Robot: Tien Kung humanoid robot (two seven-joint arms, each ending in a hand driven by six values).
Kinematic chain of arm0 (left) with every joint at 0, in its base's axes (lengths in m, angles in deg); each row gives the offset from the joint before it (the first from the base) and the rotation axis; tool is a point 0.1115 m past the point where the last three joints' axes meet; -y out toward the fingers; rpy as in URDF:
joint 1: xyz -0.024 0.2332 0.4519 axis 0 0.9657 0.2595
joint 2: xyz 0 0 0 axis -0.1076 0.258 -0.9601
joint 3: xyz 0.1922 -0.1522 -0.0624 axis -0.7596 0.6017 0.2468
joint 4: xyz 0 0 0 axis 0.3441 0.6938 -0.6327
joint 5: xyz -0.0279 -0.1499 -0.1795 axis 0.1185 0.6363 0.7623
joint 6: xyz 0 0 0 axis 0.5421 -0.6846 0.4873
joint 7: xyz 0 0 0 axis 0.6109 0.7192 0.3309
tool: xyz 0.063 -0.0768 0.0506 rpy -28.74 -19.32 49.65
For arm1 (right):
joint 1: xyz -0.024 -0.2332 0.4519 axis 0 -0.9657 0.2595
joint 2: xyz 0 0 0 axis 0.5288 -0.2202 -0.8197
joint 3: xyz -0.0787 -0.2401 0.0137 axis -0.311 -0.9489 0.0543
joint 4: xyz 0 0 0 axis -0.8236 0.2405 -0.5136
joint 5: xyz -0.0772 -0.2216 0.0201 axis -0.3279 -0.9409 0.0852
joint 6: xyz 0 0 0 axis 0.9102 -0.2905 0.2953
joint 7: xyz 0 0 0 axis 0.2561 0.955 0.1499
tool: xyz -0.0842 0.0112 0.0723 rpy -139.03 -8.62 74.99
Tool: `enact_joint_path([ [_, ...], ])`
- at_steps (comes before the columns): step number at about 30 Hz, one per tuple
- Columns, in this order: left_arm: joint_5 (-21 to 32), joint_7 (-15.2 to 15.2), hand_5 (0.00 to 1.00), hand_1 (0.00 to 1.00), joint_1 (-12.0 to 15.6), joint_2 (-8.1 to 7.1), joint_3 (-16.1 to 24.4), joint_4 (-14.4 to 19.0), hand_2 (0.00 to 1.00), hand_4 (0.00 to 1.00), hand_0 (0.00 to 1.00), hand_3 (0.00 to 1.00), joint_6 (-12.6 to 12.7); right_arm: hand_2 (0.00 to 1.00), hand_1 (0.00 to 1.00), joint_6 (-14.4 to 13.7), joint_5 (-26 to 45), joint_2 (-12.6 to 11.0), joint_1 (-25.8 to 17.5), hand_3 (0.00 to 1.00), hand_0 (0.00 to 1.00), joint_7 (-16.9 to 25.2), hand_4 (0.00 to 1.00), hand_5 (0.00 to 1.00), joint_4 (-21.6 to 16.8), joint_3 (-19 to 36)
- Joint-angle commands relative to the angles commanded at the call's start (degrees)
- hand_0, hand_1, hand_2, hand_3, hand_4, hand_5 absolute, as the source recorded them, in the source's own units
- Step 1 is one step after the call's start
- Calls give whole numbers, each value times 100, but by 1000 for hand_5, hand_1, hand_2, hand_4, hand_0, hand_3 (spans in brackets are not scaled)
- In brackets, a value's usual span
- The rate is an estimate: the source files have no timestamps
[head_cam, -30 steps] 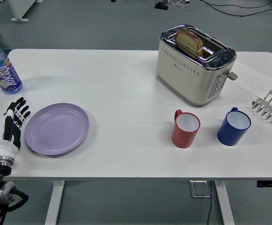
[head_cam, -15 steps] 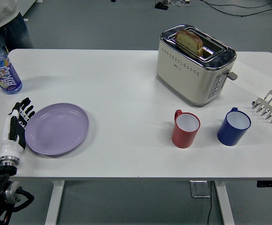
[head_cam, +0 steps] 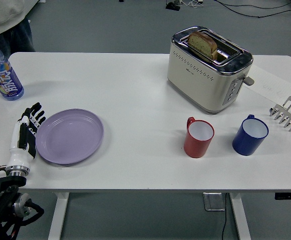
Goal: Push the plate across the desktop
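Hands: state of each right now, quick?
Left hand: open, fingers flat against the left rim of the purple plate, holding nothing.
Right hand: not in view.

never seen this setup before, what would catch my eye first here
The robot hand at the table's left, fingers straight, flat against the rim of a lilac plate. Then the shiny toaster at the far right with bread standing in it, and the red mug and blue mug before it.
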Motion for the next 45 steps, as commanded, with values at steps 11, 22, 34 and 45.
enact_joint_path([
  [11,-116,-28,998,894,14,223,84,88,902,506,862,803,66,736,657,0,28,-6,-13,691,668,7,299,307,0,-35],
  [22,-195,-49,998,896,28,355,98,85,905,504,864,798,119,737,657,7,8,-14,-40,691,669,2,299,308,0,-13],
  [34,-195,-91,998,899,39,355,-44,68,908,501,868,797,185,736,658,7,3,-19,-74,692,668,-1,300,309,0,-31],
  [45,-185,-122,998,900,-55,355,-121,51,908,498,870,791,243,736,656,12,5,-25,-44,691,668,13,300,309,0,-43],
])
